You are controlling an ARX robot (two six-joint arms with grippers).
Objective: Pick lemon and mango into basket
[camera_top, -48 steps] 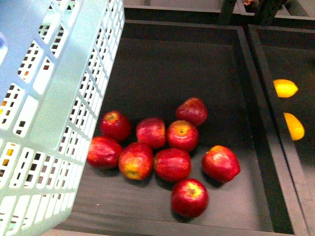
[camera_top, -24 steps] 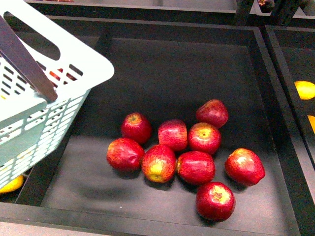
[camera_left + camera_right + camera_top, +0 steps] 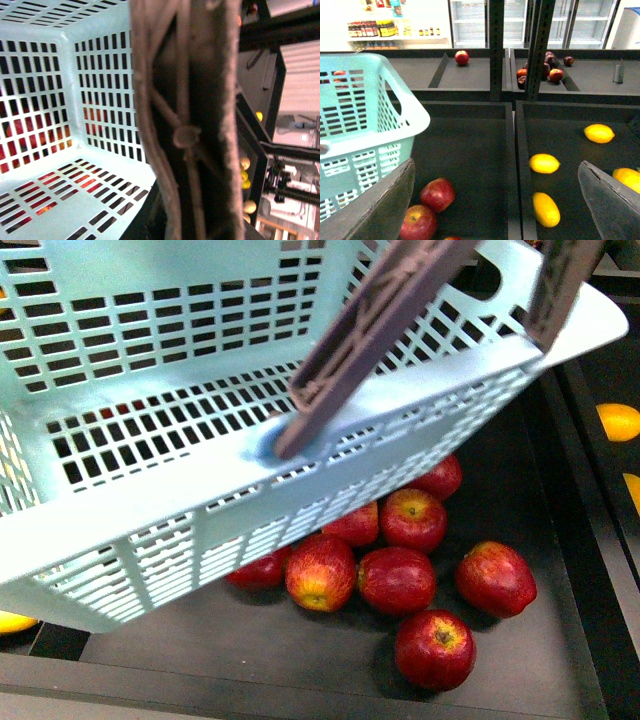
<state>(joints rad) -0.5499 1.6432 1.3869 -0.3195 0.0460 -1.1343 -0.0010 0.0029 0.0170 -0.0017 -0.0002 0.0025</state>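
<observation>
My right gripper (image 3: 495,167) is hanging empty, with its fingers spread wide. The mango (image 3: 546,209) is lying nearest ahead of it in the right tray (image 3: 570,115), its long axis pointing roughly away from the hand. The lemon (image 3: 544,163) is sitting just beyond. Further left, the basket (image 3: 150,490) is tilting above the apples (image 3: 400,580). The left gripper is closed on the basket.

Basket (image 3: 150,470) tilted before me, over left and rear of bin (image 3: 250,680), covering some apples (image 3: 398,580); other apples lie in bin, right of and before basket. In neighbouring bin (image 3: 570,125) on my right: lemon (image 3: 618,422), with mango (image 3: 546,209) before it, nearer me.
</observation>
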